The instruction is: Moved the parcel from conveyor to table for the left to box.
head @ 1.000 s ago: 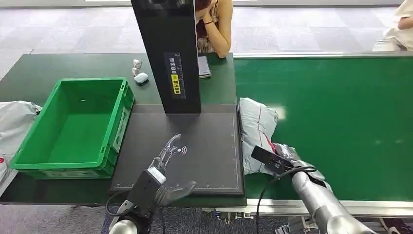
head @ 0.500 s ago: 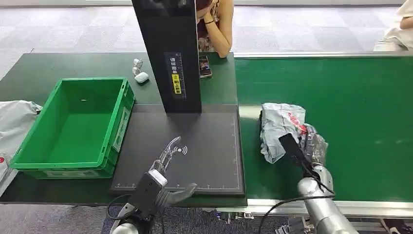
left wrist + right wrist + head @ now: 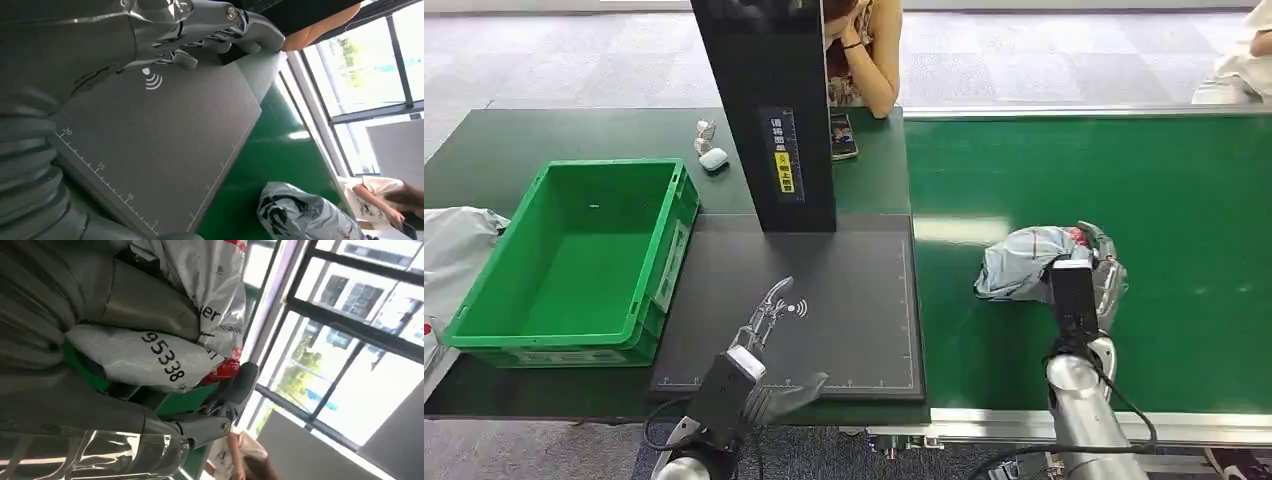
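Right wrist view puts you close on the right hand (image 3: pixel 165 405), and you can see its grey thumb and darker fingers wrapped around the parcel (image 3: pixel 165 360), a soft, crinkled grey plastic mailer with black printed digits and a red patch. So you are holding it; judged from that, you are in the carry step, grasp done, delivery not yet made.

From the head view, your right hand (image 3: pixel 1096 285) and the parcel (image 3: pixel 1024 268) are over the smooth green conveyor (image 3: pixel 1184 200), well to the right of the flat dark pad (image 3: pixel 844 320) on the table. That pad is matte, square-cornered, with a ruled edge and a small white signal mark. Your next move, as I read it, calls for swinging the parcel across the belt's edge and laying it on the pad, releasing gently, since the limp bag will sag and shift.

Your left hand (image 3: pixel 764 345) hovers at the pad's near edge, fingers spread and holding nothing. Left of the pad sits the rigid green plastic crate (image 3: pixel 484 300), open-topped.
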Robot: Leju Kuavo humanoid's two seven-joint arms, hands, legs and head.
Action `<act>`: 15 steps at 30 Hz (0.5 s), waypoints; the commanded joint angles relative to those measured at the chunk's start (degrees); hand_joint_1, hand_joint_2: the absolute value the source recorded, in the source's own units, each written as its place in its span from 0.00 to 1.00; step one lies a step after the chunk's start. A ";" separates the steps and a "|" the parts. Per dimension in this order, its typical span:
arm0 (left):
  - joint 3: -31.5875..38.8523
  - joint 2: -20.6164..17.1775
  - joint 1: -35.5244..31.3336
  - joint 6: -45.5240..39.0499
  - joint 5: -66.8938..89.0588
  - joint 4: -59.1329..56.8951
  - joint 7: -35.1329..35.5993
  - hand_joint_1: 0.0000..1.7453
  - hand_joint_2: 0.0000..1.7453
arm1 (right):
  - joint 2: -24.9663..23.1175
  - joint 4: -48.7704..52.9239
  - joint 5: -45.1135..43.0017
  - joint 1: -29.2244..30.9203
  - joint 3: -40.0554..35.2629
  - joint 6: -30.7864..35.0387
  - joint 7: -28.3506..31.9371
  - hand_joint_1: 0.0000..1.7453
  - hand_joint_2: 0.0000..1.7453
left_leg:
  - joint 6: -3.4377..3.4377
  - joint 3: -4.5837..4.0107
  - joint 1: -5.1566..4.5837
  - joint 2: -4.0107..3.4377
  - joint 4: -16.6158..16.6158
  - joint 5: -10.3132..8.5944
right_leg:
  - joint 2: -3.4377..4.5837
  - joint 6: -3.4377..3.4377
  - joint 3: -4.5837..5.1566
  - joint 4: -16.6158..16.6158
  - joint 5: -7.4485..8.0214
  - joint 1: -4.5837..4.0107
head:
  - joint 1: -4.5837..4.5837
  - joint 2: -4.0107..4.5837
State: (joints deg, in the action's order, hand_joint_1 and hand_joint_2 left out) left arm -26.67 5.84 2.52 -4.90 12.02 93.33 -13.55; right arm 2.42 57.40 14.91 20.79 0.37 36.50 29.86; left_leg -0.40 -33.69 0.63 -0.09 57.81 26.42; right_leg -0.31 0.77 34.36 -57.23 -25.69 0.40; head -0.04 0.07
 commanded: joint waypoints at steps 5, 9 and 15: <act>-0.99 -1.26 -1.77 0.39 0.13 -3.11 -0.48 0.00 1.00 | -1.93 12.38 -3.28 1.73 -11.53 -5.22 1.15 1.00 1.00 | 0.03 0.34 -0.04 -0.19 -0.13 0.06 | 0.22 -0.04 -0.26 0.12 -0.01 0.04 | 0.00 0.00; -1.68 -1.75 -2.29 0.35 -0.57 -3.92 -1.18 0.00 1.00 | -1.97 13.76 -6.58 6.76 -18.33 -8.02 0.79 1.00 1.00 | 0.01 0.02 -0.07 -0.26 0.00 0.03 | 0.26 -0.02 0.06 -0.05 0.03 0.07 | -0.02 0.00; -2.35 -2.00 -3.75 -0.16 -1.76 -5.15 -1.95 0.00 1.00 | -4.22 15.04 -11.73 16.25 -22.78 -5.63 -1.68 1.00 1.00 | -0.02 0.08 -0.10 -0.40 0.04 0.05 | 0.42 0.02 0.11 -0.13 0.03 0.10 | 0.00 0.00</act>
State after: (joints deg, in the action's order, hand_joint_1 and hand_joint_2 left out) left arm -27.04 5.68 2.38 -4.72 11.26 92.96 -15.10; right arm 0.74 71.47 7.63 24.16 -14.22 29.37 30.16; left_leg -0.41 -33.71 0.61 -0.13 57.84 26.41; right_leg -0.28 0.78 34.37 -57.24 -25.67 0.41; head -0.04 0.07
